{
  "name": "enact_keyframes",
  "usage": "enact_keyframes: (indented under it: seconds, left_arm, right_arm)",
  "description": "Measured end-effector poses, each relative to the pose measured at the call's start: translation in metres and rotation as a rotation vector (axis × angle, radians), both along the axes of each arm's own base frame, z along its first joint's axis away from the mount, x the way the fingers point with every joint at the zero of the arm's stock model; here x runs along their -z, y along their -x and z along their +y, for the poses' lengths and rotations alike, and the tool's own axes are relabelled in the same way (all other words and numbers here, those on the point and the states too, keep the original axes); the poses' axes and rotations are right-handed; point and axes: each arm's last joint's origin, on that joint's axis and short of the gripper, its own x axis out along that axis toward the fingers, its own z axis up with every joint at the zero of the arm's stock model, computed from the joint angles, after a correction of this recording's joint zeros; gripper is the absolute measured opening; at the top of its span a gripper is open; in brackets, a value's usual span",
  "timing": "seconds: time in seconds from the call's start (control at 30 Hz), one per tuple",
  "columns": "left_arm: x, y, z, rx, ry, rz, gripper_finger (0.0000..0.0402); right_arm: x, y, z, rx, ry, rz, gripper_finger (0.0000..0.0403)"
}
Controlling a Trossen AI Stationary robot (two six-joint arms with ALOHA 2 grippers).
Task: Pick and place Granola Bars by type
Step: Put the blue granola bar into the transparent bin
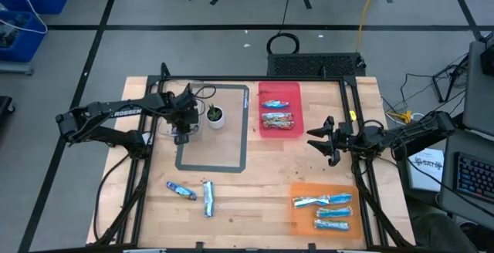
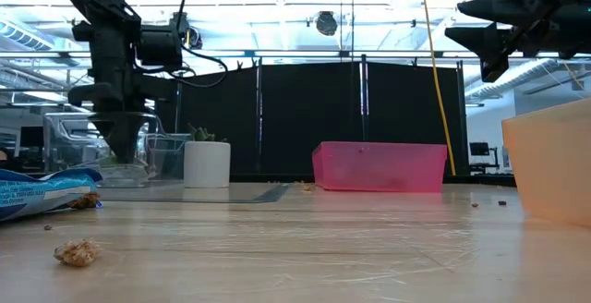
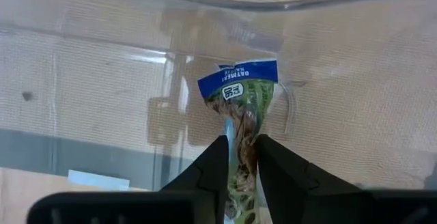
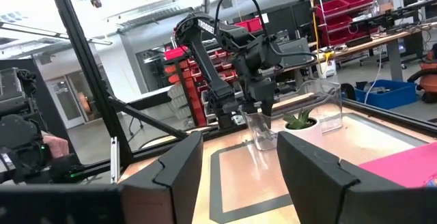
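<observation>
Left end effector [image 3: 241, 157] down inside a clear bin [image 1: 179, 126] beside the potted plant [image 1: 214, 115], fingers [image 3: 213, 166] pinching a green-and-blue granola bar [image 3: 243, 98]; lower end of the bar hidden between them. Right end effector [image 1: 324, 139] raised over bare desk [image 1: 270, 183] between pink tray [image 1: 279, 108] and orange tray [image 1: 324, 207], spread wide, nothing in it. Two blue bars [image 1: 194, 194] loose near the front edge, open wood around them. Crumbs [image 2: 78, 251] blurred up close.
</observation>
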Motion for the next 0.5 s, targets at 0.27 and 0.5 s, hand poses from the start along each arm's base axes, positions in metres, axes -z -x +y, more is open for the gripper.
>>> enact_keyframes:
  seconds: [0.27, 0.5]
  left_arm:
    - [-0.008, -0.003, 0.004, -0.023, -0.01, -0.02, 0.0087]
    - [-0.027, -0.008, 0.01, -0.067, 0.014, -0.057, 0.0102]
  right_arm:
    - [0.002, 0.0, 0.0, -0.003, -0.017, 0.022, 0.0183]
    - [0.004, -0.001, 0.002, -0.053, -0.012, 0.035, 0.0183]
